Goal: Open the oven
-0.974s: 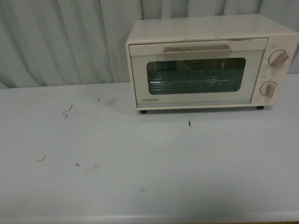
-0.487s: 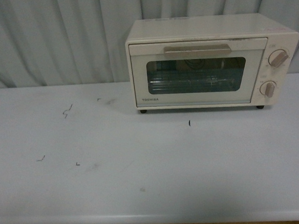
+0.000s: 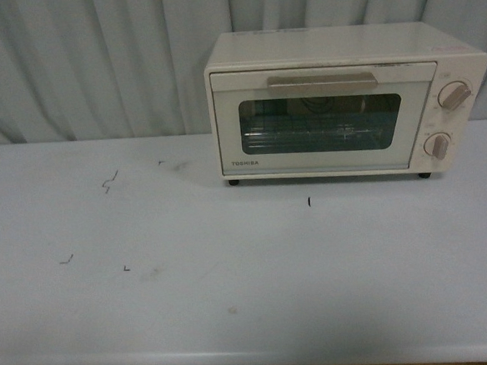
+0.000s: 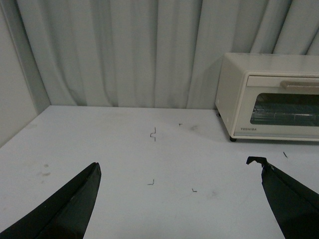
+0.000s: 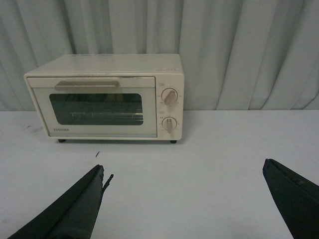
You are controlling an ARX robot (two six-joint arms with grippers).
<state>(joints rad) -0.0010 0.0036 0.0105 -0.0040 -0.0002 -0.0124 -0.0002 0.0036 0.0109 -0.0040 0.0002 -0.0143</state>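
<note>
- The oven stands at the far right of the table, close against the curtain. Its front faces the robot, so it can be approached head-on.
- The door is fully closed. The handle runs along the door's upper edge, which suggests a bottom hinge and a downward pull.
- The left gripper has its fingers spread wide and holds nothing. It is above bare table, well apart from the oven.
- The right gripper is likewise spread wide and empty. It faces the oven's right edge, so it is judged the better-placed arm for the handle.
- The knobs sit to the right of the door, clear of the handle.
- The interior behind the glass is dim; a wire rack appears to be present.
- Compared with the earlier front frames, the oven, the door and the scuff marks keep the same positions. No arm enters the front view.
</note>
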